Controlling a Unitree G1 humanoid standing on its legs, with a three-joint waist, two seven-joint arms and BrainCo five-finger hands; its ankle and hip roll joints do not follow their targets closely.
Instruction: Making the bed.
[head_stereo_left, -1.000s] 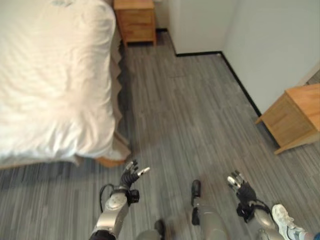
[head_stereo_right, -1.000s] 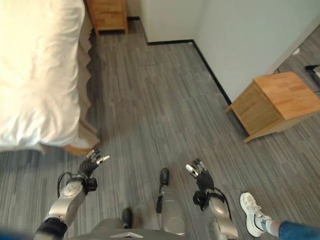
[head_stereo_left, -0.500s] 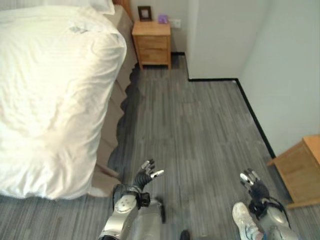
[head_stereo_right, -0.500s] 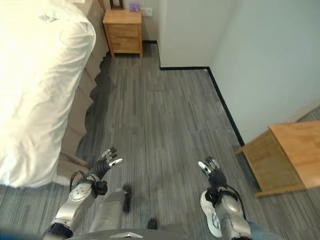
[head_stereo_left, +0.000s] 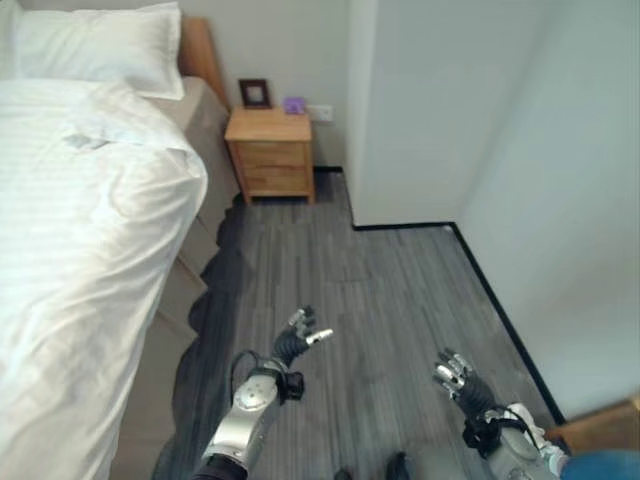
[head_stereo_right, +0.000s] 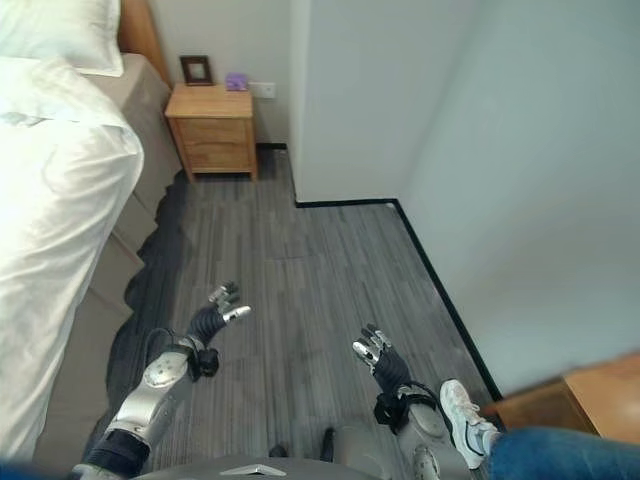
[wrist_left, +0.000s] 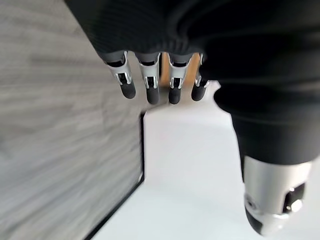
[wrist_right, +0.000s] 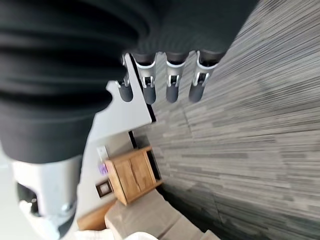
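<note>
Overhead, left eye view: white rumpled duvet covers bed at left, white pillow at head; small wooden nightstand beyond. Left robot hand and right robot hand hover over grey plank floor, apart from bed. Wrist views: both hands' fingers relaxed, holding nothing.

The camera now looks farther up the room than a second ago: the white pillow at the head of the white-covered bed and the wooden bedside cabinet with its small dark picture frame come into view.
</note>
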